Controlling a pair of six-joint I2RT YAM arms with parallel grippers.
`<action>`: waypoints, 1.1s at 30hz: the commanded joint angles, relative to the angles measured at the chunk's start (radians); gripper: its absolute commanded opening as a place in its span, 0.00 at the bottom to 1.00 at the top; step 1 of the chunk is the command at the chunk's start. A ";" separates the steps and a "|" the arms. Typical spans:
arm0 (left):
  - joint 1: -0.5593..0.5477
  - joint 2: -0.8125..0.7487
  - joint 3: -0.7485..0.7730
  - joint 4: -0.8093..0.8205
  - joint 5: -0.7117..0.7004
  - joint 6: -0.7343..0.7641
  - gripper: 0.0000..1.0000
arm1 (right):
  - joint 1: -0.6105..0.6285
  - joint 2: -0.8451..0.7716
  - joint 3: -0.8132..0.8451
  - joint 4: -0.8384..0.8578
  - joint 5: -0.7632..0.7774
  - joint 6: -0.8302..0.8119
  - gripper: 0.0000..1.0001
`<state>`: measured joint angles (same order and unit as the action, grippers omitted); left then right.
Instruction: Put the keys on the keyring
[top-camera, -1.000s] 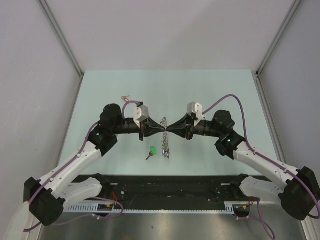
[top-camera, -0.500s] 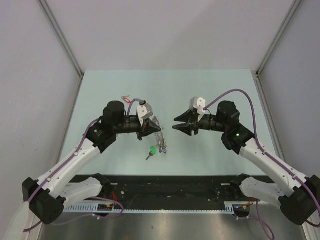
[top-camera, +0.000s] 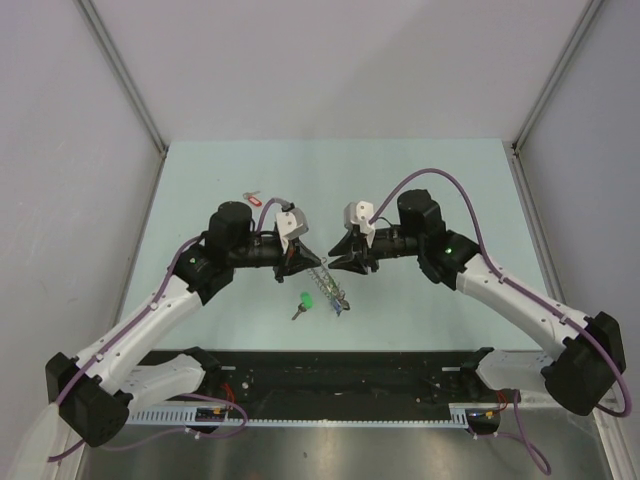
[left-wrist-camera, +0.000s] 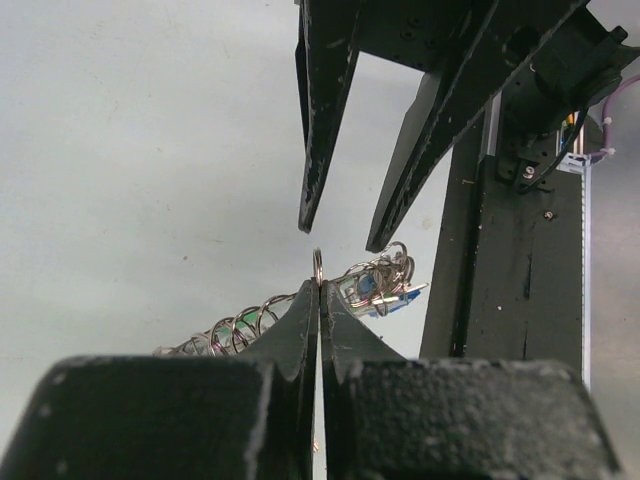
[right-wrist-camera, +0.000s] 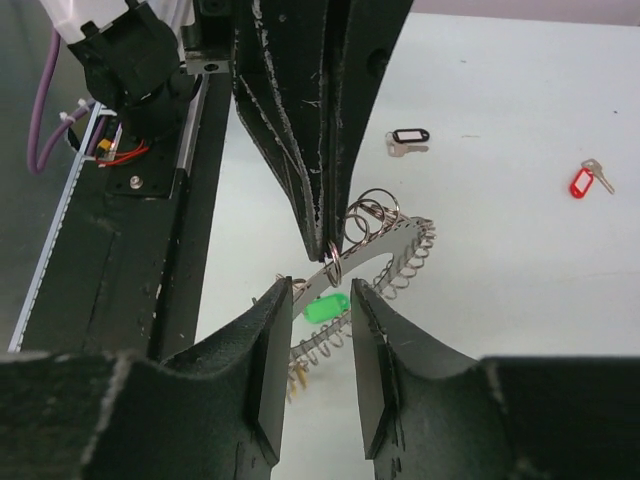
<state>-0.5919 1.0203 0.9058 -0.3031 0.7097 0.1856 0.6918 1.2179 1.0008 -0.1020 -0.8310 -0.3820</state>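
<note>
The left arm reaches in from the near left corner, its forearm running toward the keyring (top-camera: 328, 282), which sits over the middle of the table (top-camera: 420, 180). The left gripper (top-camera: 303, 262) points at the keyring's upper end. Its fingers (left-wrist-camera: 298, 322) are pressed together on one small ring at the top. The silvery strip of loops trails down from that pinch toward the near edge, with small blue tags at its lower end. Whether that lower end touches the table cannot be told.

The right arm comes from the near right corner, bends at the elbow and angles in at the keyring from the opposite side, so the two grippers meet nose to nose. The right gripper (top-camera: 333, 262) has its fingers (right-wrist-camera: 268, 345) apart, the tips just short of the pinched ring and clear of the metal.

A green-tagged key (top-camera: 307, 300) lies on the table just beside the keyring's lower part, on its left. A red-tagged key (top-camera: 251, 198) lies well beyond the keyring, behind the left arm. A black-tagged key (right-wrist-camera: 408, 138) lies between the red one and the keyring.
</note>
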 joint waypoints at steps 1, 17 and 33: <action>-0.006 -0.008 0.053 0.033 0.036 0.022 0.00 | 0.014 0.022 0.059 -0.025 -0.030 -0.051 0.33; -0.008 0.004 0.051 0.033 0.068 0.014 0.00 | 0.040 0.086 0.102 -0.039 -0.017 -0.080 0.26; 0.001 -0.178 -0.036 0.218 -0.033 -0.023 0.38 | 0.014 -0.023 0.069 0.019 0.026 0.008 0.00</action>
<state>-0.5903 0.9749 0.8932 -0.2630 0.6918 0.1879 0.7242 1.2755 1.0683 -0.1741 -0.8288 -0.4362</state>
